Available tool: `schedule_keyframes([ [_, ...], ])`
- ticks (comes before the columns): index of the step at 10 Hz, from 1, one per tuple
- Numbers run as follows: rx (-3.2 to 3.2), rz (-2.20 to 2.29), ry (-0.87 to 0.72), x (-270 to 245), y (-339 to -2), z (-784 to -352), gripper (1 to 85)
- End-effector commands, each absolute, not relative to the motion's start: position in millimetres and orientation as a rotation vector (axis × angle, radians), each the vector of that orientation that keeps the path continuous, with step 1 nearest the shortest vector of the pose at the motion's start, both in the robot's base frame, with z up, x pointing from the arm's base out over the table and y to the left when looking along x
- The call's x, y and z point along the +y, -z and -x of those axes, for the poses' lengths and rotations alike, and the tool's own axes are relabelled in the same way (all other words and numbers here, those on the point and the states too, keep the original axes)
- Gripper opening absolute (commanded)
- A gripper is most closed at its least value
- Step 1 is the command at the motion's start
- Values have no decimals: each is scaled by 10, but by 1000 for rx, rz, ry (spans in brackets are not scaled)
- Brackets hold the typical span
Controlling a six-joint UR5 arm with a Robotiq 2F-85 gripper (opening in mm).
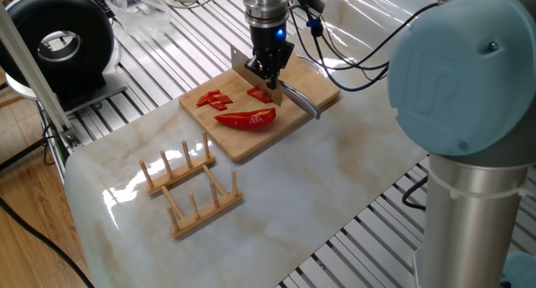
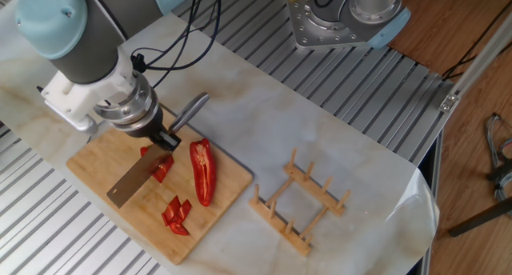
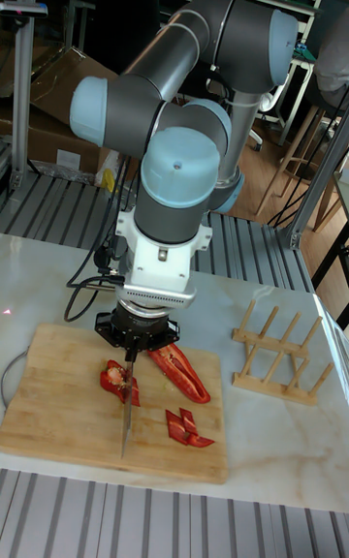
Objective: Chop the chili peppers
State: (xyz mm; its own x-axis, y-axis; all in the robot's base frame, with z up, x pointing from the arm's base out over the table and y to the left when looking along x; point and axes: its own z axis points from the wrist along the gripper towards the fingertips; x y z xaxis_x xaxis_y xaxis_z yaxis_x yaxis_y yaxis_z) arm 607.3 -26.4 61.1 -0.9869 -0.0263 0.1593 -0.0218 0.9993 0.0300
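Your black two-finger gripper is clamped on the grey-handled steel knife, holding it so the blade stands upright on the rectangular bamboo cutting board, with its edge set across a partly cut red chili piece, which reads as a cut in progress. The glossy red chili peppers all lie on that board: one long curved half waits uncut just beside the blade, and a small cluster of red slices sits nearer the board's edge, out of the knife's path. The slotted wooden dish rack stands well apart on the marble tabletop.

Bright, even light; glare on marble
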Motion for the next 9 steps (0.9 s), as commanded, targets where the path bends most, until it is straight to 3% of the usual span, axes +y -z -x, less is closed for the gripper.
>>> schedule_keyframes([
  [1, -2990, -20, 60, -212, -543, -6176, 13],
  [9, -2948, -17, 1, -226, -692, -6115, 13],
])
